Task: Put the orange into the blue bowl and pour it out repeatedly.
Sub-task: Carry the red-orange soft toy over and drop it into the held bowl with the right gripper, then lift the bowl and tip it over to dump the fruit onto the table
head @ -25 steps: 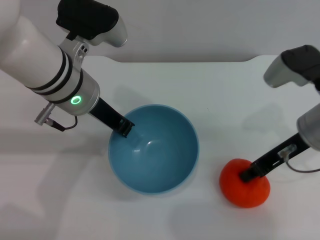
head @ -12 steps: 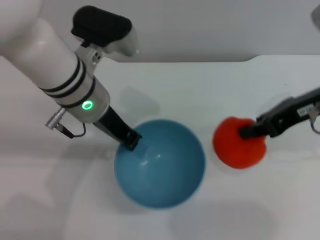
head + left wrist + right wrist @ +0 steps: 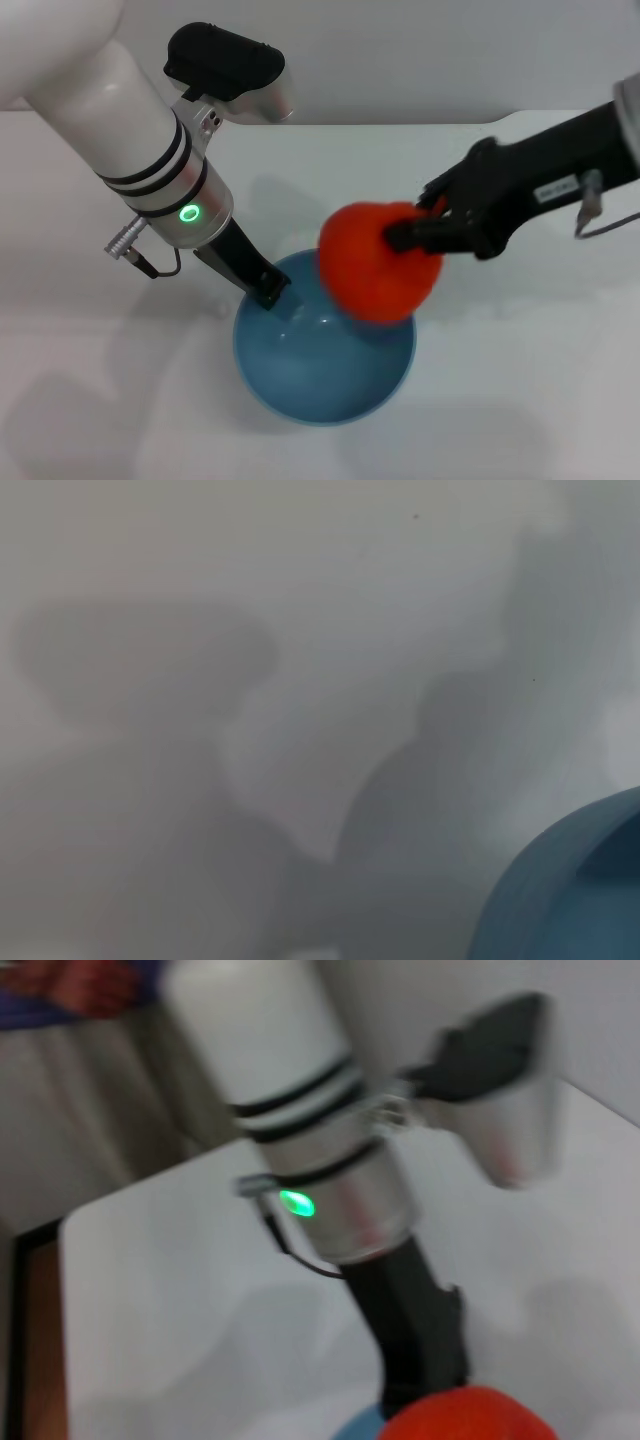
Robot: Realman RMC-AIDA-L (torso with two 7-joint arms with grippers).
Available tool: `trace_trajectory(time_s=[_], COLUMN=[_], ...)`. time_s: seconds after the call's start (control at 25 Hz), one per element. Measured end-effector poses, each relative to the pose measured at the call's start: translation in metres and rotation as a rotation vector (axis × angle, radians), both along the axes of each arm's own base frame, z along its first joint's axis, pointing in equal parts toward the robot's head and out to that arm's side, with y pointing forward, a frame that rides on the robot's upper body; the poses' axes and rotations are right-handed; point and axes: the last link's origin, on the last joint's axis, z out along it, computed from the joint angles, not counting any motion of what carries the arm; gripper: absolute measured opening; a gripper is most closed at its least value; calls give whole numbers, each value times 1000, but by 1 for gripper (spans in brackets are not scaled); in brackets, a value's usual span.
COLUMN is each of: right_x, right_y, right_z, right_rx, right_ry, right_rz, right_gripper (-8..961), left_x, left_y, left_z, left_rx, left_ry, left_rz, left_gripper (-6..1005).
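Head view is giving you the clearest picture: your right hand (image 3: 405,237) is closed on the orange (image 3: 375,262) and is holding it in the air over the far right part of the blue bowl (image 3: 325,365), overlapping the rim. A small white label is sitting on the black body of that hand, but its print is too small to read. No other writing or brand is showing anywhere.

Your left hand (image 3: 268,292) is gripping the bowl's rim on the robot's left side, its fingers closed on the edge, and a green ring light (image 3: 188,213) is glowing on the wrist above it. The bowl is resting on the white tabletop (image 3: 90,400).

Compared with half a second ago, the orange is now higher and has moved toward the robot's left; back then it was hanging beside the bowl on the right, apart from it. A second ago it was sitting on the tabletop, well to the right of the bowl. The bowl itself has shifted only a little, and your left arm is leaning further in.

Left wrist view is showing you only a slice of the bowl's rim (image 3: 560,880) and shadows on the tabletop. Right wrist view is showing the top of the orange (image 3: 470,1415), with the left arm and its green light (image 3: 296,1202) beyond it.
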Motion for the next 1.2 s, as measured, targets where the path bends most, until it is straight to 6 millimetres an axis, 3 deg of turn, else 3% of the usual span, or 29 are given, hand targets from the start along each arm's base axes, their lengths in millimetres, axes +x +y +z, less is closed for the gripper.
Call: trace_trajectory(time_s=[0.24, 0.44, 0.72, 1.0, 1.2], right_x=[14, 20, 15, 12, 39], right_y=[3, 8, 7, 13, 21], right_z=[-28, -38, -41, -21, 13], right_rx=[-70, -34, -9, 62, 165], right_ry=[-63, -70, -65, 7, 89], right_rz=[-41, 20, 57, 16, -207], right_gripper=[101, 101, 291, 480, 633], left_x=[5, 15, 19, 17, 19], left_y=[3, 3, 3, 3, 11], left_z=[1, -2, -3, -3, -1], left_rx=[11, 4, -1, 3, 94], left_ry=[-15, -46, -56, -65, -118], left_rz=[-10, -33, -37, -35, -95], left_gripper=[-2, -2, 0, 0, -1])
